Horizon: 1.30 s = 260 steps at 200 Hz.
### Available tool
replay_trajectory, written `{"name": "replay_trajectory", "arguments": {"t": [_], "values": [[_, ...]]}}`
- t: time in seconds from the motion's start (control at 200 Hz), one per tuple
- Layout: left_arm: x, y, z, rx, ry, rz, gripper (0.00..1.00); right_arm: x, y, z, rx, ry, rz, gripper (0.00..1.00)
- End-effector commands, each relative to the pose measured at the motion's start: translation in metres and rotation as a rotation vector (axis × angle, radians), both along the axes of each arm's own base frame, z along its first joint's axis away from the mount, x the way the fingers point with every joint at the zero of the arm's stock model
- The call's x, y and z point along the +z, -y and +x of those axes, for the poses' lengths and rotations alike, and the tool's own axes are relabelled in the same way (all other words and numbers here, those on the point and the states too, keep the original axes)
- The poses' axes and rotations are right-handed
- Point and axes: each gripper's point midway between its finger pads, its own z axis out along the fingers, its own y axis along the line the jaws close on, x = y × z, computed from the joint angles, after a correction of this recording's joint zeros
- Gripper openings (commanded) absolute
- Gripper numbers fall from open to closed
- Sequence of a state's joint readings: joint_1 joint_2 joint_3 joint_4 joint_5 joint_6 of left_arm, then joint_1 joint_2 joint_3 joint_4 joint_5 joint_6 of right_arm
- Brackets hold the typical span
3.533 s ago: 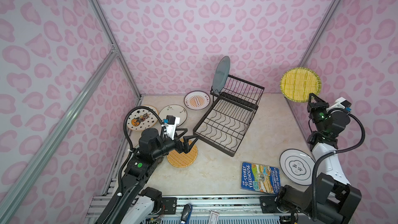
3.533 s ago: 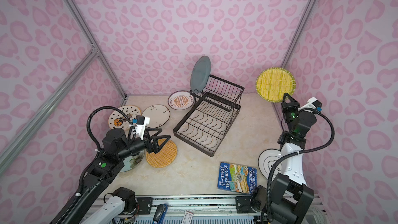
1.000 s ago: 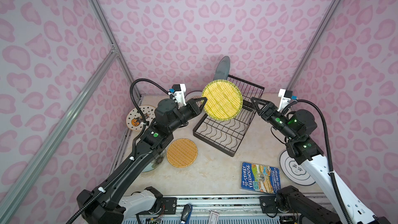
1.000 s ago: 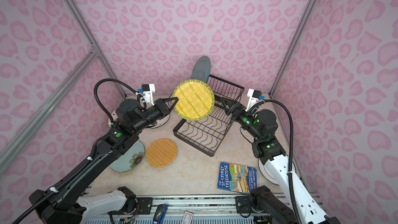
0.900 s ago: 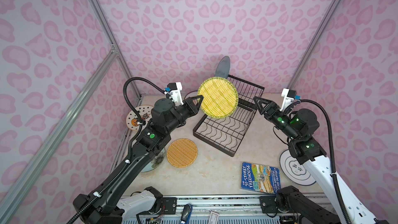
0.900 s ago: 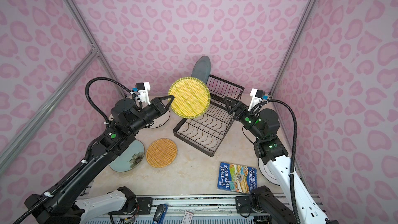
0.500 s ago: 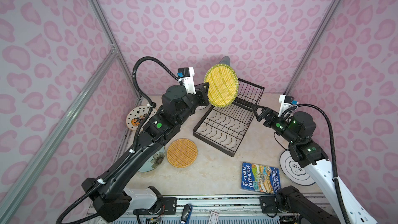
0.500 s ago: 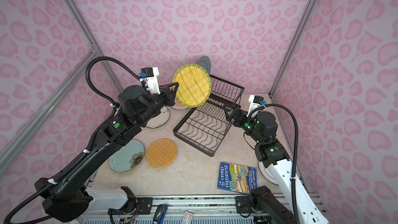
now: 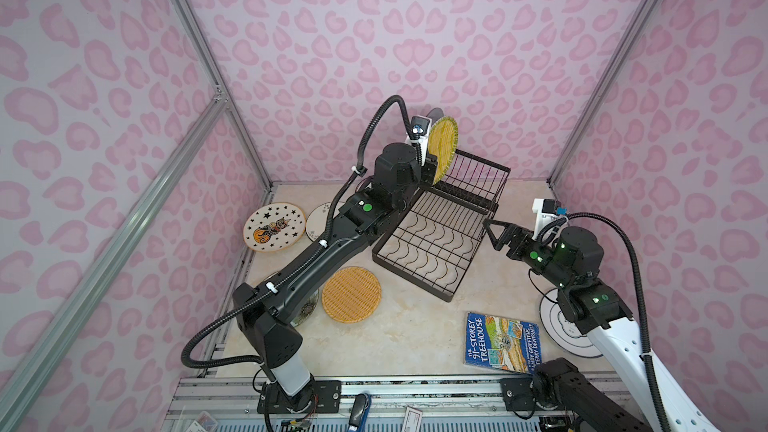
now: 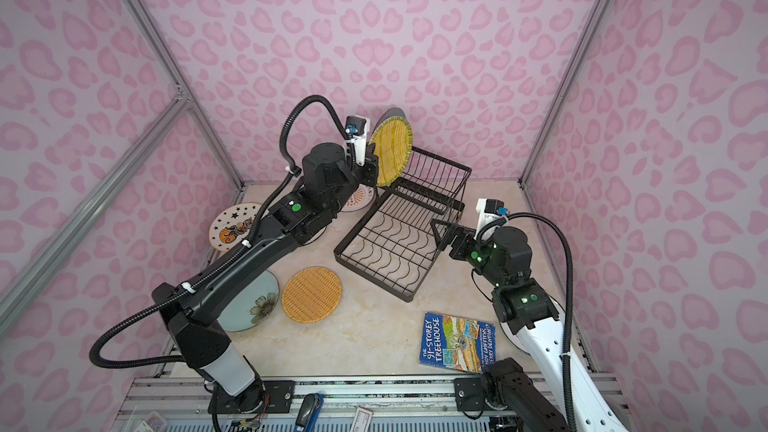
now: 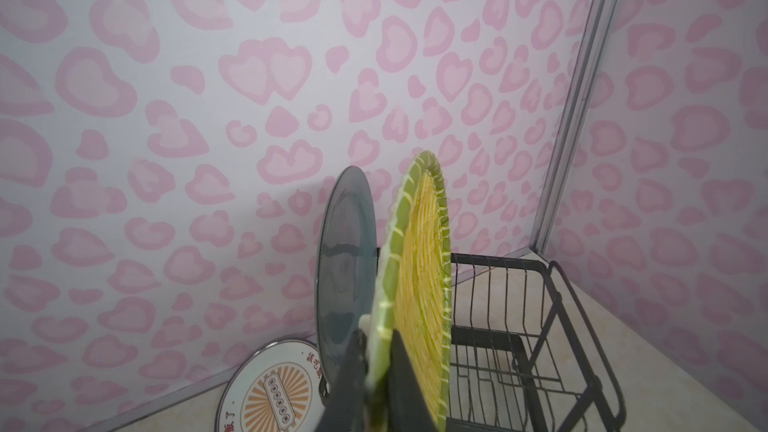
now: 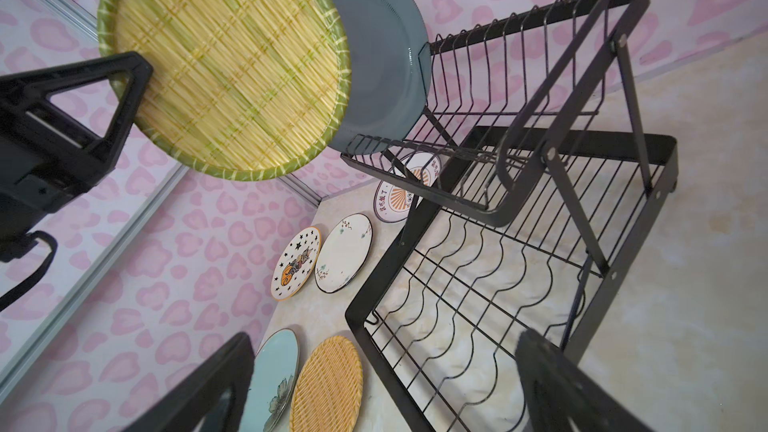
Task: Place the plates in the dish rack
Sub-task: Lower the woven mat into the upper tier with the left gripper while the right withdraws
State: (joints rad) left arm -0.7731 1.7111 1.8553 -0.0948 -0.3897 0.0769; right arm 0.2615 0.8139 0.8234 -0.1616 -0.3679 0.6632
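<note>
The left claw pinches the rim of the yellow plate, holding it on edge over the raised basket of the dish rack, just beside the grey plate standing there. The right claw is spread, empty, near the rack's right side. The orange plate lies flat on the tabletop near the rack.

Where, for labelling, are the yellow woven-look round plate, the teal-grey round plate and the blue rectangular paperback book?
yellow woven-look round plate (image 12: 224, 64): right wrist view, centre of its woven face.
teal-grey round plate (image 11: 345, 259): left wrist view, middle of its broad side.
blue rectangular paperback book (image 9: 501, 343): a top view, cover's middle.
</note>
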Motion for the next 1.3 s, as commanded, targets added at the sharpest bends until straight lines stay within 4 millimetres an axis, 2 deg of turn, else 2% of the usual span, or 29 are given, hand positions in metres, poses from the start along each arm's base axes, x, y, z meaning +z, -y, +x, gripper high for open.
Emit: {"name": "replay_trajectory", "arguments": {"t": [0.0,0.325,0.535,0.77,1.295], "values": [[0.033,0.003,0.008,0.023,0.168,0.032,0.04,-0.003,-0.004,-0.004,0.029,0.001,0.011,0.98],[0.014,0.022,0.043,0.057,0.194,0.143,0.04,-0.014,-0.006,-0.015,0.047,-0.017,0.031,0.98],[-0.002,0.018,0.062,0.067,0.183,0.166,0.04,-0.017,-0.007,-0.017,0.054,-0.025,0.030,0.98],[-0.021,0.018,0.075,0.054,0.169,0.198,0.04,-0.019,-0.011,-0.016,0.065,-0.032,0.028,0.98],[-0.046,0.026,0.090,0.053,0.143,0.219,0.04,-0.024,-0.012,-0.019,0.070,-0.044,0.020,0.98]]}}
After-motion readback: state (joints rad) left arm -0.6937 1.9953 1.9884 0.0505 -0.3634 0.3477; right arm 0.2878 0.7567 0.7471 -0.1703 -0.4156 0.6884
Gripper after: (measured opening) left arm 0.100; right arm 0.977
